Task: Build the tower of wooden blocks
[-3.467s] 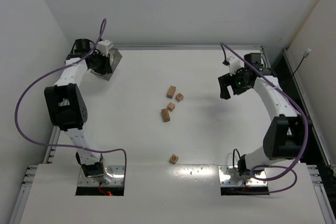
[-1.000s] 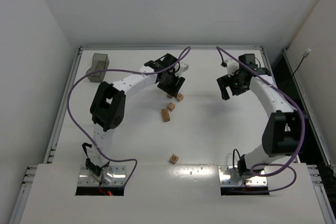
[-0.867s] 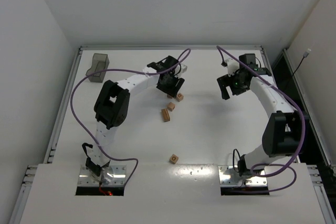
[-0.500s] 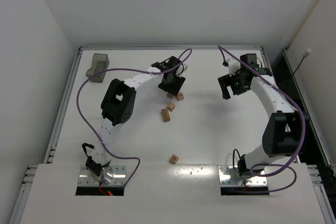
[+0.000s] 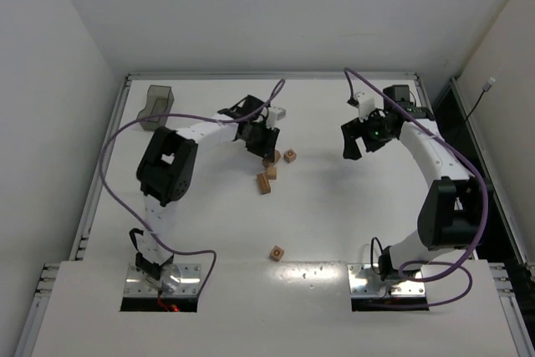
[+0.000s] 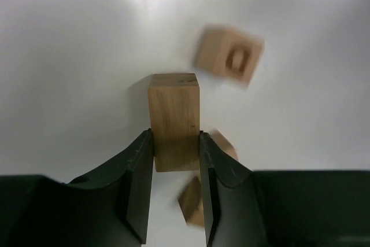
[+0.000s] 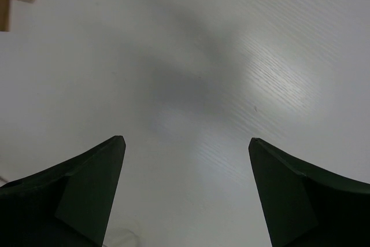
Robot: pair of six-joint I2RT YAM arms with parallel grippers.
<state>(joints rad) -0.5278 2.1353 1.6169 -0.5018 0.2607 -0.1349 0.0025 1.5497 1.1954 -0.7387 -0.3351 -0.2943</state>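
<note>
the left arm (image 5: pixel 201 129) and the right arm (image 5: pixel 436 160) are wearing white shells over their links, with bulky black housings sitting at the joints. a purple cable (image 5: pixel 103 175) is running in a long loop along each one. silver mounting plates (image 5: pixel 188 273) are carrying the bases. the fingers (image 6: pixel 136 189) are showing a dark green-black colour and smooth flat inner faces. a small green light (image 5: pixel 380 133) seems to be glowing near the right wrist.

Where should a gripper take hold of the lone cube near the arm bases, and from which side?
Take the lone cube by two opposite side faces, coming down from above. It lies flat with bare table around it, leaving room on every side. The open right gripper seems free; the left gripper is shut on a brick.
</note>
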